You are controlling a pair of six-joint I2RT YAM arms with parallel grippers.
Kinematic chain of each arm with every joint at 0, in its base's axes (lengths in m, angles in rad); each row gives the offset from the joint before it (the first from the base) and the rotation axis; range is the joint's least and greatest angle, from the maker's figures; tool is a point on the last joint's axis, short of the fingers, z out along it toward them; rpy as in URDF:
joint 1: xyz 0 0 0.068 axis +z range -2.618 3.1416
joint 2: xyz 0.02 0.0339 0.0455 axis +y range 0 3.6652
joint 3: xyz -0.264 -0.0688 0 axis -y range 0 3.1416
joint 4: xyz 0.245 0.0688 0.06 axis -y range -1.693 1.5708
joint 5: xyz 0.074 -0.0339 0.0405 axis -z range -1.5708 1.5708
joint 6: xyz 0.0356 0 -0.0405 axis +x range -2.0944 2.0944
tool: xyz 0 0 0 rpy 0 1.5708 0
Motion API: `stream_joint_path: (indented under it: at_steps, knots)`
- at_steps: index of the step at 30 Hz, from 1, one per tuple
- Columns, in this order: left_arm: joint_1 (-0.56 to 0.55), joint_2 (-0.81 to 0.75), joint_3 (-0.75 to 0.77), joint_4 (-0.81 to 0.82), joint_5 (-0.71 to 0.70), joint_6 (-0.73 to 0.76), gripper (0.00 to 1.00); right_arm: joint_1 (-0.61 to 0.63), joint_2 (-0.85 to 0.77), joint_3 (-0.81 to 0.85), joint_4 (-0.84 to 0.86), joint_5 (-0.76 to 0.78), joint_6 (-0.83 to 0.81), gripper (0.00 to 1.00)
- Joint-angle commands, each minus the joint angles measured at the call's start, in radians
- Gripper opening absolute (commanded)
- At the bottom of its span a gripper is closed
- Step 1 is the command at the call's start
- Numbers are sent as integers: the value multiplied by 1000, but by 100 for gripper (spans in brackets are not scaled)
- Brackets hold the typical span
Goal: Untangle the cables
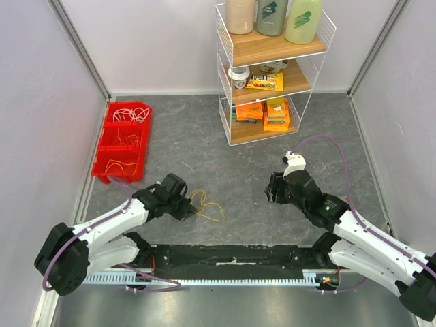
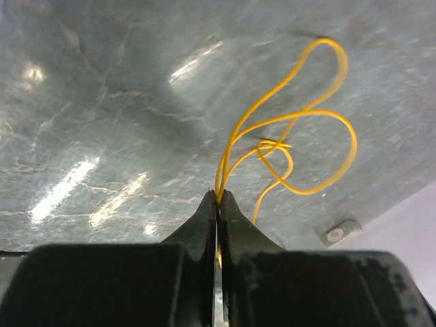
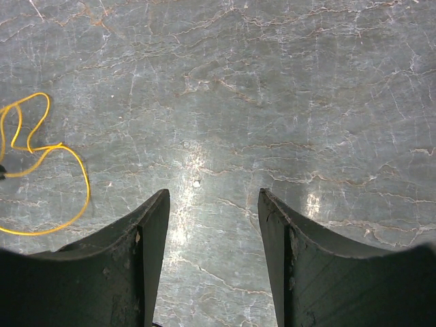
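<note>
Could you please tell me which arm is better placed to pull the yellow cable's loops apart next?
Left. The left hand is shut on the yellow cable; the right hand hangs open over the table, apart from the cable.

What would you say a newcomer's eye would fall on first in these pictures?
The bright yellow cable stands out first, lying in loose loops on the grey table in front of the left arm, with the left gripper shut on its strands. Next come the red bin at the far left and the stocked wire shelf at the back.
</note>
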Motion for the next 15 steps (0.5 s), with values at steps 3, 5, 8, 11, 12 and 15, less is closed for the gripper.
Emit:
stream_joint_path:
  at_steps: [3, 5, 8, 11, 12, 15]
  knots:
    - [48, -33, 272, -52, -320, 530, 2, -2, -32, -7, -1, 6, 0, 62]
    - [126, 11, 348, -23, -219, 795, 2, -2, -35, -5, -3, 8, -2, 62]
    - [250, 54, 465, -155, -262, 1021, 2, -2, -38, -4, -7, 8, -8, 62]
    - [373, 36, 511, -192, -395, 1152, 2, -2, -45, -4, -13, 14, -12, 62]
    - [410, 27, 522, -186, -439, 1183, 2, -2, -49, -4, -13, 12, -14, 62]
    - [471, 44, 576, -225, -573, 1124, 2, -2, -49, -7, -9, 12, -14, 62]
